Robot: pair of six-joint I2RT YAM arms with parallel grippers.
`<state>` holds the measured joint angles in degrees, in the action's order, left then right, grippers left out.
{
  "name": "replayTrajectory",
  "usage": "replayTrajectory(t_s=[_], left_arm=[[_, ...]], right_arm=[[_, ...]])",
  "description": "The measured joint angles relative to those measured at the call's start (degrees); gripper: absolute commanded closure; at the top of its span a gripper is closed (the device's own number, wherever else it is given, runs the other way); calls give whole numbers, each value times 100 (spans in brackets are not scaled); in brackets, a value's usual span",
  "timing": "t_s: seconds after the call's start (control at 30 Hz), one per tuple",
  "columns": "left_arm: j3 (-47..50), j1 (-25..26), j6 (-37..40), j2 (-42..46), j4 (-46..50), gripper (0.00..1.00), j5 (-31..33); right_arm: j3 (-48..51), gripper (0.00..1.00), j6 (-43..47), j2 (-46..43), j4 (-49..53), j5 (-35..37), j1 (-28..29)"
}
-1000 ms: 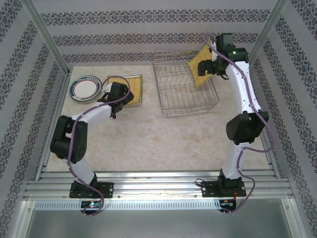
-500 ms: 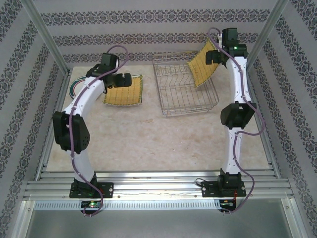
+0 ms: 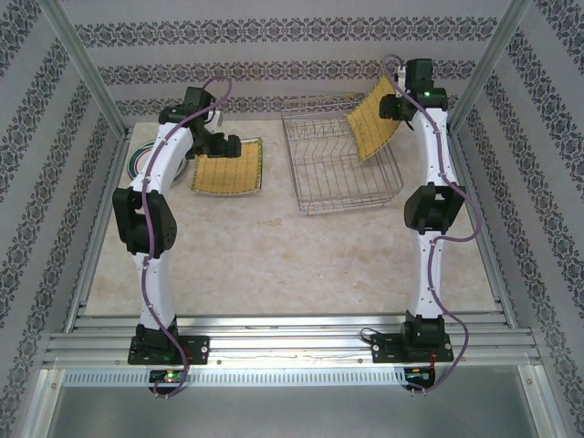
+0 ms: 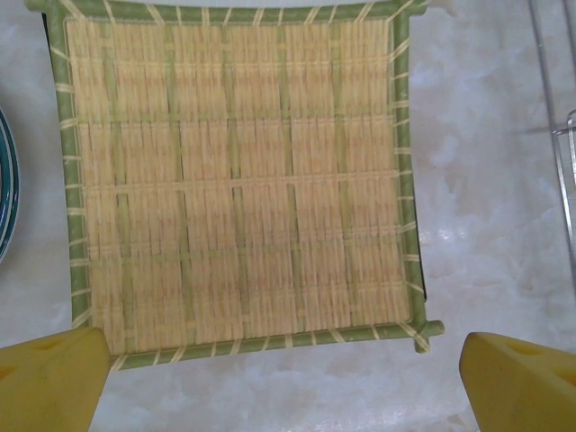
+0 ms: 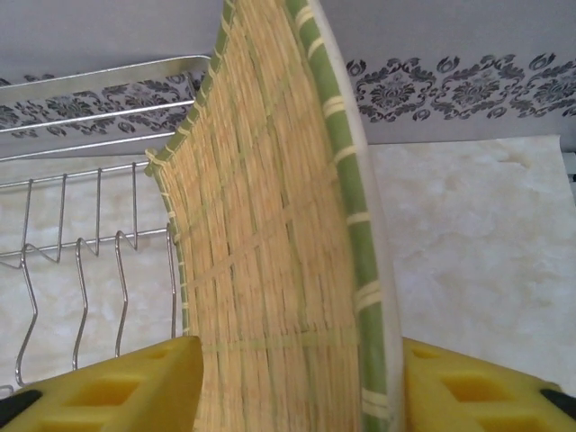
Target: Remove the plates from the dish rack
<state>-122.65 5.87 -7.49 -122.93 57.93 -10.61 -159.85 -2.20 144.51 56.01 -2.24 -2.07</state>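
Note:
A yellow woven square plate stands tilted on edge at the back right of the silver wire dish rack. My right gripper is closing on its upper edge. In the right wrist view its yellow fingers are on either side of the plate, beside the rack prongs. A second yellow woven plate lies flat on the table left of the rack. My left gripper hovers open over that plate, its fingers spread wide and holding nothing.
A round green-banded plate lies at the far left, partly hidden by my left arm; its rim shows in the left wrist view. Metal frame posts and patterned walls close in the table. Bare marble tabletop stretches in front of the rack.
My left arm has risen and straightened over the plate on the table, its gripper staying open. My right gripper has begun closing around the woven plate in the rack.

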Motion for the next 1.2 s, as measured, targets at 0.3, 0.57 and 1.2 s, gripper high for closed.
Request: replayTrajectory(t_s=[0.3,0.57,1.2], left_arm=[[-157,0,2,-61,57,0,-101],[-166,0,2,-61,81,0,-120],[114,-39,0,-59,28,0,-118]], right_arm=[[0,100,-210,0,-149,387,166],[0,100,-444,-2,-190,933,372],[258,100,-966,-87,-273,2194,459]])
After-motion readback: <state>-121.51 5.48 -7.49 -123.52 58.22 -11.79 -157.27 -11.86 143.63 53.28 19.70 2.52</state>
